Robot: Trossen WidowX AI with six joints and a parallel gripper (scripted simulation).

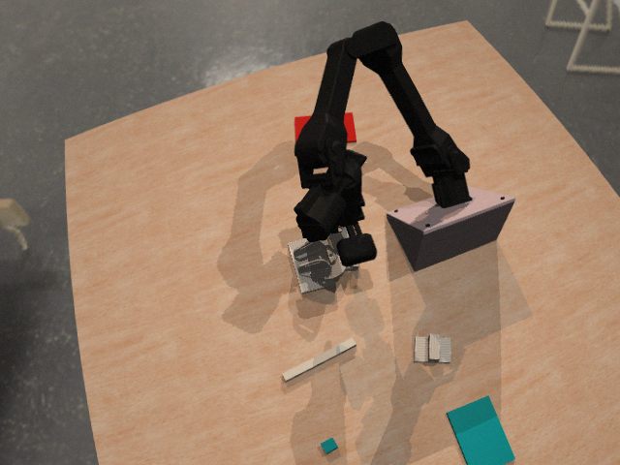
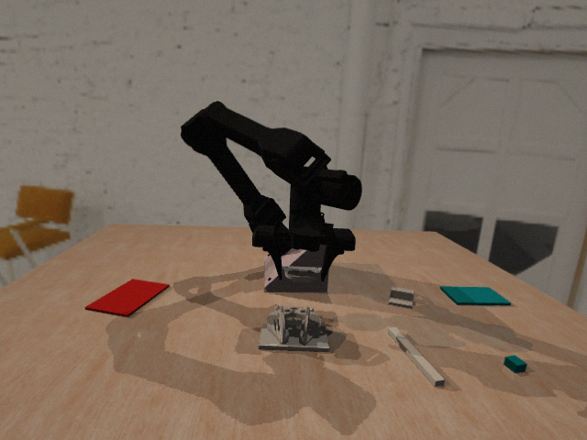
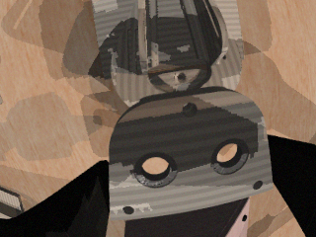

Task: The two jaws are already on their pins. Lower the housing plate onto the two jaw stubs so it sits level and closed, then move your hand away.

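The housing plate (image 2: 302, 271) (image 3: 188, 135) is a grey ribbed plate with a rounded edge and two large round holes. My gripper (image 2: 302, 278) (image 3: 186, 157) is shut on its two sides and holds it in the air, roughly level. The grey base (image 2: 293, 345) (image 1: 306, 286) stands on the table with the upright jaw parts (image 2: 305, 326) on it. In the exterior view the plate hangs above and behind the base, apart from it. In the wrist view the plate's rounded edge is just below the jaw assembly. The jaw stubs are hard to make out; the arm partly covers the base in the top view.
The arm's wedge mount (image 1: 455, 237) stands behind the base. A red sheet (image 1: 350, 131) (image 2: 127, 297), a pale bar (image 1: 319, 360) (image 2: 416, 358), a small grey ribbed block (image 1: 433, 349) (image 2: 401, 297), a teal sheet (image 1: 485, 440) (image 2: 475, 295) and a teal block (image 1: 328, 445) (image 2: 515, 364) lie around it.
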